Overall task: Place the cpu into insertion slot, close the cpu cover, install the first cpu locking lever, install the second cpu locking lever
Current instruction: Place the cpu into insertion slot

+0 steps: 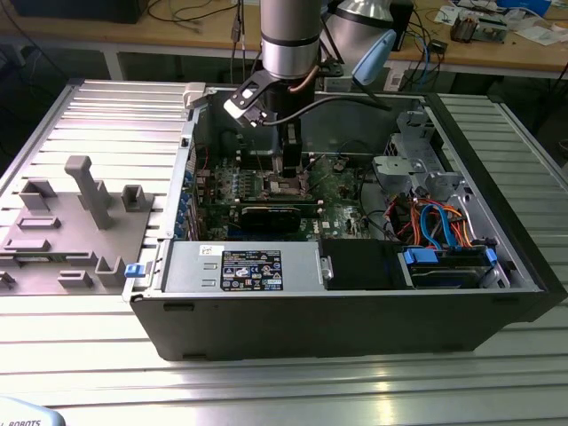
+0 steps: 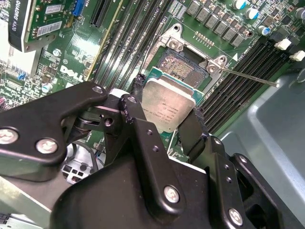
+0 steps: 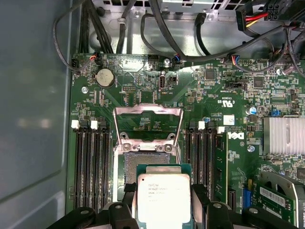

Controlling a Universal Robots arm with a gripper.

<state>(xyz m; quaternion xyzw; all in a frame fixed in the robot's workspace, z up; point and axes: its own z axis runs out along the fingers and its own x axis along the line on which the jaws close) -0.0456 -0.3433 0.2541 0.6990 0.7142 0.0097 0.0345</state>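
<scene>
Ribbed metal bench (image 1: 98,115) carries a grey fixture plate (image 1: 80,231) on the exterior view's left and, beside it, the open computer case (image 1: 355,311) you are working in. At the middle of the case your hand (image 2: 167,112) is clamped on the cpu (image 3: 163,200), its fingers (image 2: 190,136) on two opposite edges and the metal top facing both wrist cameras. In the first wrist view the chip overlaps one side of the insertion slot (image 3: 145,158) and is not seated. The cpu cover (image 3: 147,110) stands swung up at the slot's edge farthest from the hand. Your main risk, as I judge it, is the bare contact field: a tilted or offset descent puts a corner onto the contacts and bends them. A thin locking lever (image 2: 248,76) juts out beside the slot and could catch a finger, and a bumped cover could drop. The cables (image 1: 435,222) toward the exterior view's right lie bunched together.
</scene>
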